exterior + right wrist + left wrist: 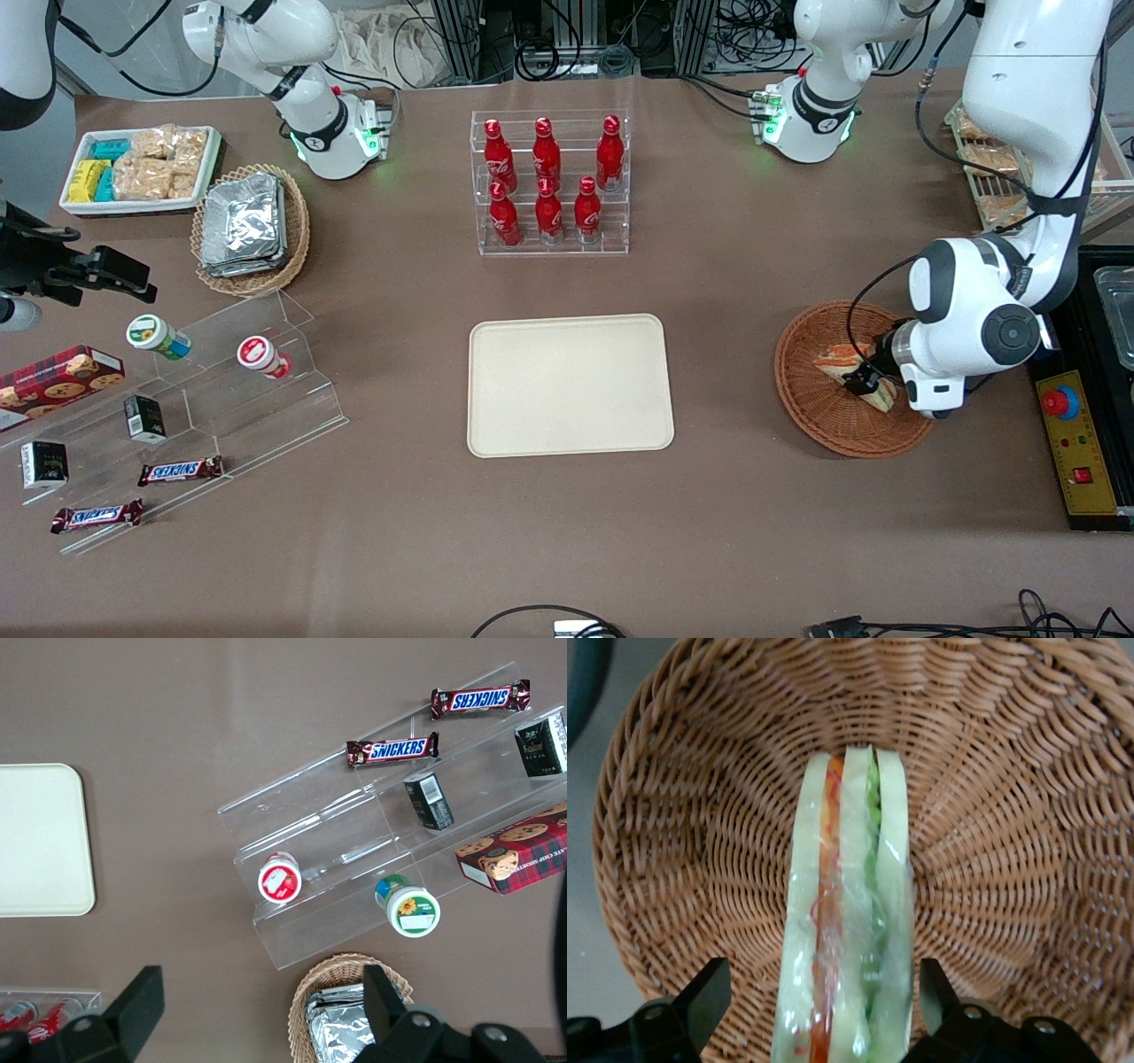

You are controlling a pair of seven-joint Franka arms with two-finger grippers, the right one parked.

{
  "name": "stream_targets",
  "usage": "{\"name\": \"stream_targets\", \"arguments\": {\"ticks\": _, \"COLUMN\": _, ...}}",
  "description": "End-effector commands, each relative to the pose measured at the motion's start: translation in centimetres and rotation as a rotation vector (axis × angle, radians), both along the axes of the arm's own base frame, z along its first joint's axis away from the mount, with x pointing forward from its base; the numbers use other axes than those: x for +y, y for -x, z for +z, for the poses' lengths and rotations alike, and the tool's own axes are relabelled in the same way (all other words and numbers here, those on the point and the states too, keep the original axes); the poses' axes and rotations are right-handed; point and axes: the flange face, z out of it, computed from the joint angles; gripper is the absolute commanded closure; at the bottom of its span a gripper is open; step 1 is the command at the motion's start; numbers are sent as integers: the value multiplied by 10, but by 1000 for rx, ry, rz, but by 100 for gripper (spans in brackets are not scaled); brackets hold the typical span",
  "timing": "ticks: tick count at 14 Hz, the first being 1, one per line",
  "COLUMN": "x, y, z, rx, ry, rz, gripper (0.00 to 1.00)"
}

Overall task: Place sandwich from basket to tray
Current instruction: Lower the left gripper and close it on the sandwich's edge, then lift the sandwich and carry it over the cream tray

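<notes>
The sandwich (835, 358), a clear-wrapped wedge with pale bread and orange and green layers, lies in the reddish-brown wicker basket (819, 430) at the working arm's end of the table. The left arm's gripper (865, 381) is down inside the basket, open, with one black finger on each side of the sandwich's thick end. In the left wrist view the sandwich (846, 921) stands on edge between the fingers (707, 994) of the gripper (822, 981), with basket weave (1010, 815) showing in the gaps. The cream tray (567, 385) lies empty mid-table, beside the basket; it also shows in the right wrist view (40, 842).
An acrylic rack of red bottles (549, 182) stands farther from the front camera than the tray. A black control box with a red button (1076, 443) lies beside the basket. A tan basket of foil packets (252, 226), a white snack tray (142, 168) and an acrylic step shelf (204, 390) lie toward the parked arm's end.
</notes>
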Motion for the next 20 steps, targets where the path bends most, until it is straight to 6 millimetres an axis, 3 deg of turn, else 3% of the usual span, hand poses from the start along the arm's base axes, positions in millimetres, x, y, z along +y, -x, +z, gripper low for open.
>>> {"name": "stream_targets", "arguments": {"ticks": 1, "x": -1, "y": -6, "z": 3, "rx": -26, "ry": -29, "rz": -6, "gripper": 88}}
{"name": "stream_targets", "arguments": {"ticks": 2, "x": -3, "y": -14, "z": 10, "rx": -33, "ry": -28, "rz": -11, "gripper": 100}}
{"name": "stream_targets", "arguments": {"ticks": 4, "x": -4, "y": -25, "z": 21, "rx": -6, "ry": -22, "rz": -20, "gripper": 100}}
{"name": "stream_targets", "arguments": {"ticks": 6, "x": -23, "y": -37, "z": 28, "rx": 32, "ry": -21, "rz": -34, "gripper": 100}}
{"name": "stream_targets", "arguments": {"ticks": 12, "x": -32, "y": -56, "z": 73, "rx": 1, "ry": -9, "rz": -51, "gripper": 100}}
{"name": "stream_targets", "arguments": {"ticks": 16, "x": -123, "y": -72, "z": 139, "rx": -20, "ry": 108, "rz": -201, "gripper": 100}}
{"name": "stream_targets", "arguments": {"ticks": 17, "x": -134, "y": -75, "z": 150, "rx": -44, "ry": 118, "rz": -226, "gripper": 100}}
{"name": "stream_targets", "arguments": {"ticks": 18, "x": -143, "y": -78, "z": 149, "rx": -49, "ry": 140, "rz": -235, "gripper": 100}}
{"name": "stream_targets", "arguments": {"ticks": 20, "x": -200, "y": -73, "z": 141, "rx": -40, "ry": 178, "rz": -323, "gripper": 100}}
